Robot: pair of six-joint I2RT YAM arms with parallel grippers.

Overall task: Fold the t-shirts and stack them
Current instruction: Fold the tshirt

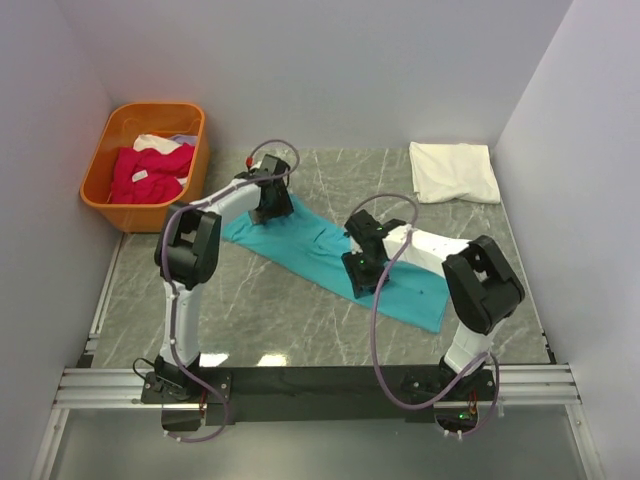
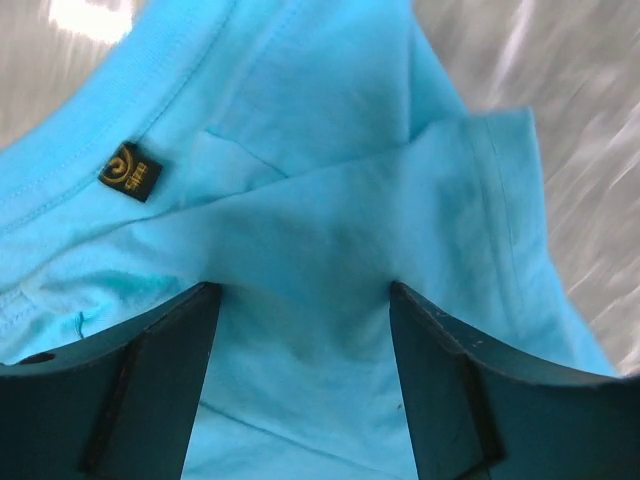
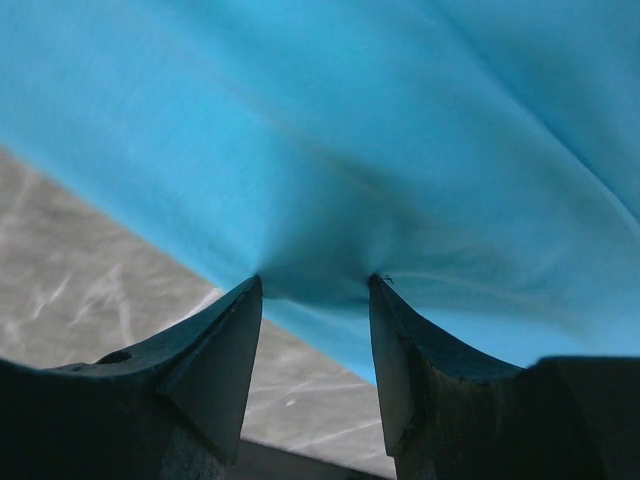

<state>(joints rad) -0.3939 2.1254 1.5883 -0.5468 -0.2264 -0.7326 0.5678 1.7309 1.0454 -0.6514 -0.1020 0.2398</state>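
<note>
Turquoise t-shirt (image 1: 310,245) lying across the marble table (image 1: 250,320); left hand (image 2: 302,292) spread wide near its collar, right hand (image 3: 313,283) part open against the cloth.

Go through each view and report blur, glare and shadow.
Top external: sharp, glare spots at the table's front edge, soft shadows on the table. Left wrist: turquoise t-shirt and its neck label crisp, table behind streaked with blur, glare at top left. Right wrist: cloth soft, out of focus, darkest at the tips of the right gripper.
</note>
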